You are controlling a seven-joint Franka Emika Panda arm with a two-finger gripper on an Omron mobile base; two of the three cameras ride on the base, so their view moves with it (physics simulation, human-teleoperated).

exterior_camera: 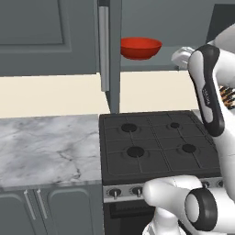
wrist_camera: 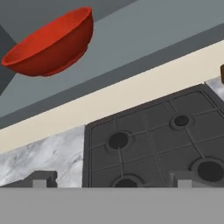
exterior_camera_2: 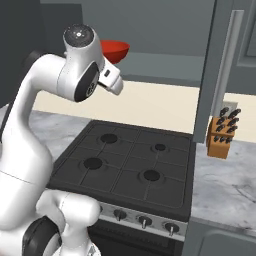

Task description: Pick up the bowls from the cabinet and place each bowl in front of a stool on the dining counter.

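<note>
Simulated kitchen, seen from the robot's base. Upper wall cabinet (exterior_camera: pixel 114 55), dark grey, stands open above a black stove (exterior_camera: pixel 156 144); its door (exterior_camera: pixel 104 46) w/ long vertical bar handle is swung out edge-on toward the camera. Marble worktop (exterior_camera: pixel 46 151) runs left of the stove. A knife block (exterior_camera_2: pixel 223 134) sits on the worktop right of the stove, just past the open door in the right base view.

White arm (exterior_camera_2: pixel 30 145) rises over the stove front, wrist bent up toward the cabinet shelf.

Red bowl (exterior_camera: pixel 141 47) sits upright on the lowest shelf, rim up, near the shelf's front edge. It's round, so no long axis to line up on.

Key relation: in the hand view the red bowl (wrist_camera: pixel 52 41) lies up and to the left of the gripper (wrist_camera: pixel 111 178), well apart, not centred between the tips. Judged: hand needs to rise and close in before any grasp.

Gripper: finger tips (wrist_camera: pixel 41 178) stand wide apart, fully spread, nothing between them.

Hard to tell: the hand is partly blocked by the forearm in the left base view. Brown bowl, dining counter, stools: can't place them from here. Shelf interior right of the red bowl is cut off by the arm.
</note>
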